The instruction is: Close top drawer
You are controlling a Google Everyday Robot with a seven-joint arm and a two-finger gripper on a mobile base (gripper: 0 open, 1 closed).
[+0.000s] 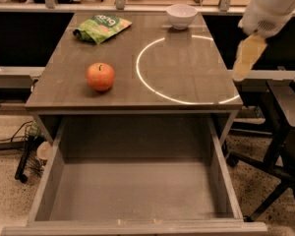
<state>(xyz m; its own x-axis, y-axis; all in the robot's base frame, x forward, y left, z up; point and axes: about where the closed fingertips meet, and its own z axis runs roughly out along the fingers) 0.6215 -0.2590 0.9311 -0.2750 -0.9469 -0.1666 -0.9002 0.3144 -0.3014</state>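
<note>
Under the grey wooden desk point(187, 77), we found the wide, deep grey top drawer point(137, 191) pulled out and open. Off the desk's right edge hung our pale yellow end effector point(247, 58); whether it was apart or together we could not tell.

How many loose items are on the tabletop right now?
3: apple front left, green bag back left, white bowl back right. The gripper hangs beyond the table's right edge.
</note>
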